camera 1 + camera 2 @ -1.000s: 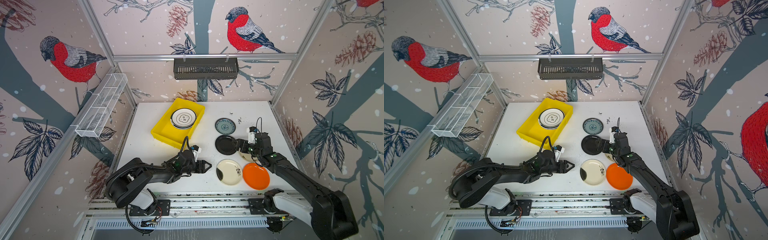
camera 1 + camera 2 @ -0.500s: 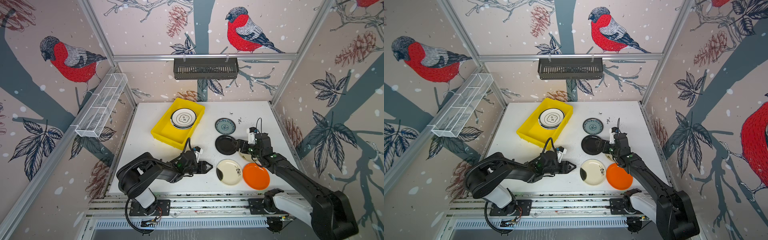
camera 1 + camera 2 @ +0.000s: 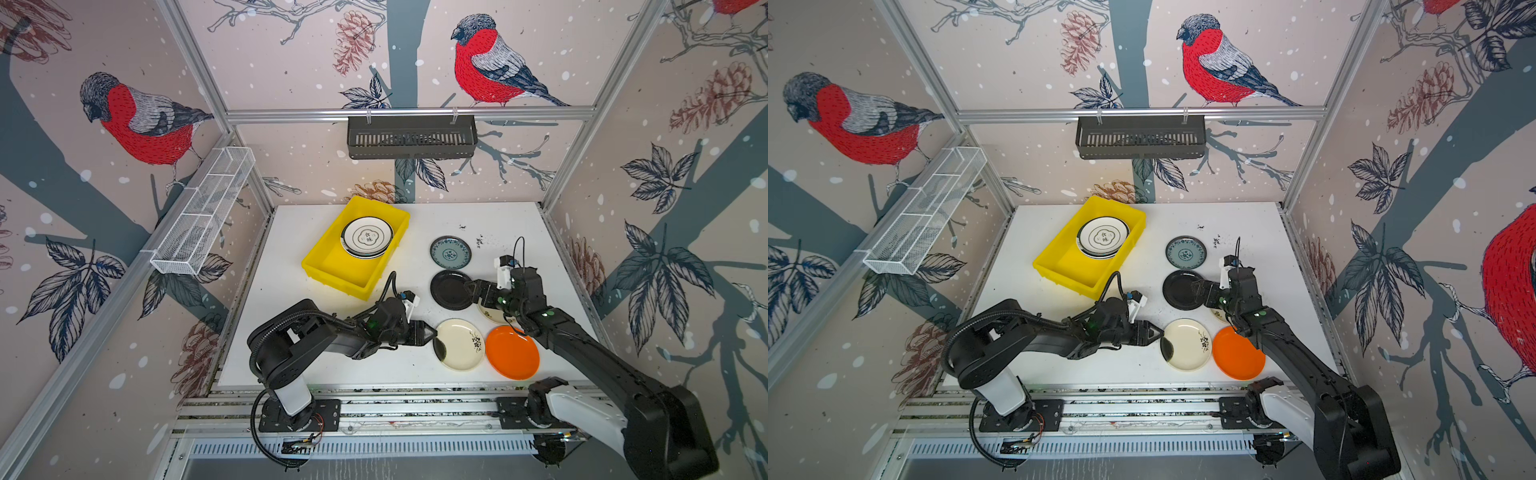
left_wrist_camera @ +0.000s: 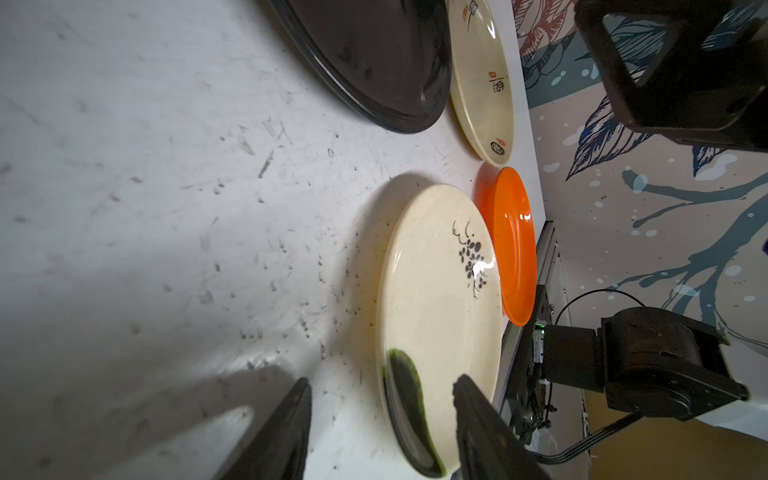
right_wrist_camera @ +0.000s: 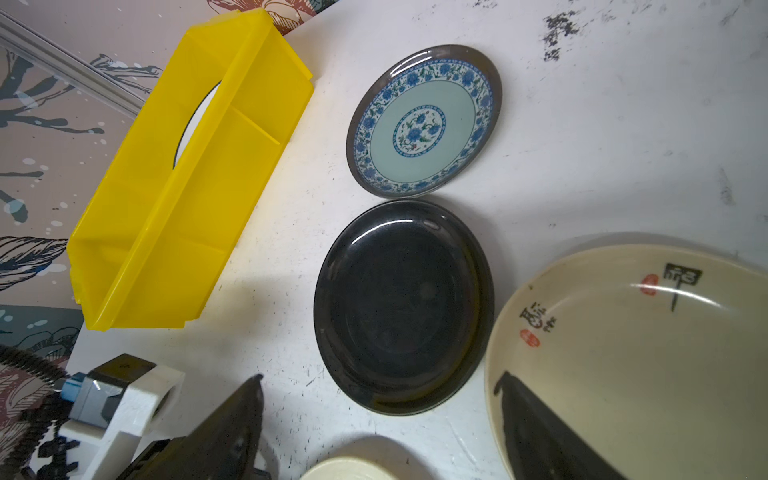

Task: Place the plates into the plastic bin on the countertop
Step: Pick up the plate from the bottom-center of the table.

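L tool (image 4: 380, 380) spread, fingers either side of cream plate (image 4: 436, 311) rim, not pinching. R tool (image 5: 381, 375) spread wide by black plate (image 5: 399, 307). Teal plate (image 3: 450, 252) & orange plate (image 3: 512, 352) also on bench (image 3: 311, 332). Plate stack (image 3: 366, 237) sits in bin (image 3: 340, 270), far end.
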`<state>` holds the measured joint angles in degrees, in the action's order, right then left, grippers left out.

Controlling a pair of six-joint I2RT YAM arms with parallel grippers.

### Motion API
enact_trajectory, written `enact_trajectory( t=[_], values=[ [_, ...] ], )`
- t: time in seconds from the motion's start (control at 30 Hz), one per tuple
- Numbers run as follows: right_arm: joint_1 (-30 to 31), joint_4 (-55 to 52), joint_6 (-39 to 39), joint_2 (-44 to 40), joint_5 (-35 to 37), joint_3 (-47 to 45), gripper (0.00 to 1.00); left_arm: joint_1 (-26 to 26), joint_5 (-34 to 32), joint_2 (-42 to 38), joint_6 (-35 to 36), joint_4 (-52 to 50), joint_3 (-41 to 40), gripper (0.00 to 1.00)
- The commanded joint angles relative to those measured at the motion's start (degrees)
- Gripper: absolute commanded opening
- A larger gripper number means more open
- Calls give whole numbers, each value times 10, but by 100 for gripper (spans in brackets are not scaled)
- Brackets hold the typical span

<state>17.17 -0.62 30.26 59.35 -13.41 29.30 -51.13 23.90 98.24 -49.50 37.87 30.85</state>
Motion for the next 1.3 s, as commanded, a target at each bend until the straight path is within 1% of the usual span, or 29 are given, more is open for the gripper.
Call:
enact_trajectory(
  t=[0.0,0.1,0.23,0.27,0.7,0.83,1.0,1.27],
  values=[
    [-1,1,5,-9,4,2,89,-5,8,15,-2,7,8,55],
    [-2,-3,5,-11,6,2,89,-8,18,31,-8,21,11,54],
    [-1,-4,6,-9,6,2,89,-8,28,48,-11,23,21,45],
    [-2,-4,6,-10,6,2,89,-8,31,50,-11,23,22,44],
    [-4,-5,6,-9,7,1,89,-15,40,70,-6,9,44,43],
    [-4,-5,7,-10,5,1,89,-14,43,78,-5,3,51,39],
    [-4,-5,7,-10,5,1,89,-14,45,84,-4,-4,58,38],
    [-4,-4,9,-9,5,1,89,-14,42,91,-2,-19,68,32]
  ],
)
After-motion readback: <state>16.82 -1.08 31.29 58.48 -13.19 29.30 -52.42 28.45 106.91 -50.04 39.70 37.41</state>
